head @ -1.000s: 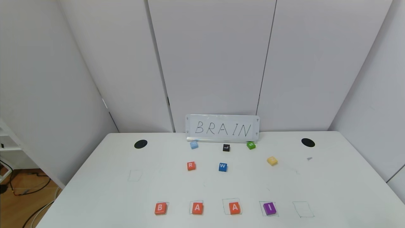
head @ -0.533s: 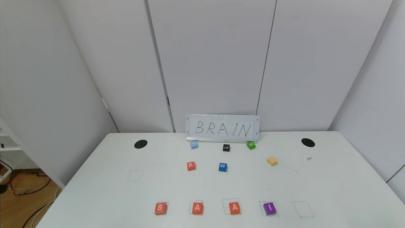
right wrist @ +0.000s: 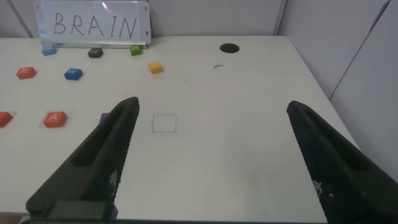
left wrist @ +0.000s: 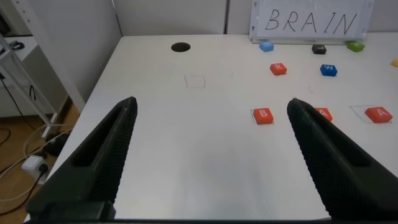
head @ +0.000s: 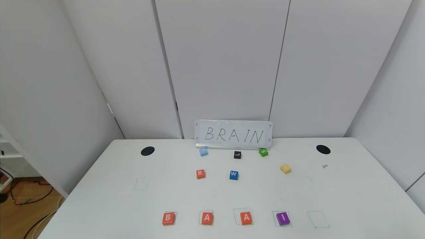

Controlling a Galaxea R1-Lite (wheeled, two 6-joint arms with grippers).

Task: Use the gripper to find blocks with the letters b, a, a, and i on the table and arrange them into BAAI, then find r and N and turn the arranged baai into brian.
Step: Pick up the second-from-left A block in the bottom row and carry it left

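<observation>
On the white table [head: 99, 205] the blocks lie in a front row inside pen squares: orange-red B [head: 168, 218], A [head: 207, 218], A [head: 246, 218] and purple I [head: 283, 218]. The orange-red r tile [head: 200, 173] and the yellow N tile [head: 285, 168] lie farther back. Neither gripper shows in the head view. My left gripper [left wrist: 211, 155] is open and empty above the front left of the table, near the B [left wrist: 263, 116]. My right gripper [right wrist: 211, 155] is open and empty above the front right, next to an empty pen square [right wrist: 165, 123]. The I is mostly hidden behind a right finger.
A sign reading BRAIN [head: 233, 134] stands at the back edge. A light blue tile [head: 203, 152], a black L tile [head: 237, 154], a green S tile [head: 263, 152] and a blue W tile [head: 233, 175] lie behind. Empty pen squares lie at the left [head: 141, 183] and the front right [head: 318, 219].
</observation>
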